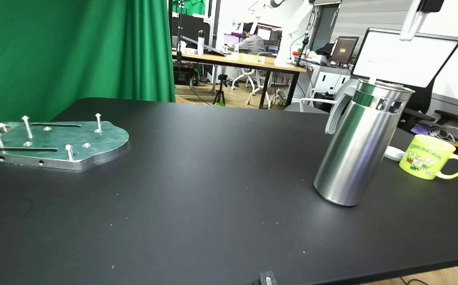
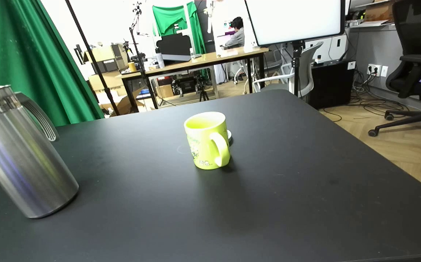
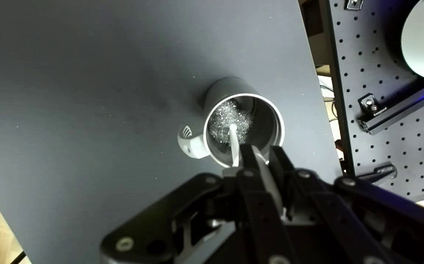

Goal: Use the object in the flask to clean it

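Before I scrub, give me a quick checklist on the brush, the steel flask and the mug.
1. Gripper closed on the brush handle: ok.
2. Bristles inside the stainless-steel flask: ok.
3. Flask standing on its base on the black table: ok.
4. Flask steadied: not ok; nothing is seen holding its side handle.
5. Yellow-green mug apart from the flask: ok in both exterior views.
6. Bristles pressed against the flask's bottom: cannot tell.
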Available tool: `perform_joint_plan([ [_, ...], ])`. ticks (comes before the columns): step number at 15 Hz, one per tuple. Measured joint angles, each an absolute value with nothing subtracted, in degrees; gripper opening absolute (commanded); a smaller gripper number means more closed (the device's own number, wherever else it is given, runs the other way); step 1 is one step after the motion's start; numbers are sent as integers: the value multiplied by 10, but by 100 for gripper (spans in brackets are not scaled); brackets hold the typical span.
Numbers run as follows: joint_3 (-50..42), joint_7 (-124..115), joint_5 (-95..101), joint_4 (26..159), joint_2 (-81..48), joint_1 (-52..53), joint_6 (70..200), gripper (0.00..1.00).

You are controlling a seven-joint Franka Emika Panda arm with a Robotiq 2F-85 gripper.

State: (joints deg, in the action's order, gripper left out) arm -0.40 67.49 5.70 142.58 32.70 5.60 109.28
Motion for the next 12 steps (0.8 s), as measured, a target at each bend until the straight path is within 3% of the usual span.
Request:
perform_joint_plan([
  [12, -15, 674, 69, 1469, 269, 53, 1123, 4],
])
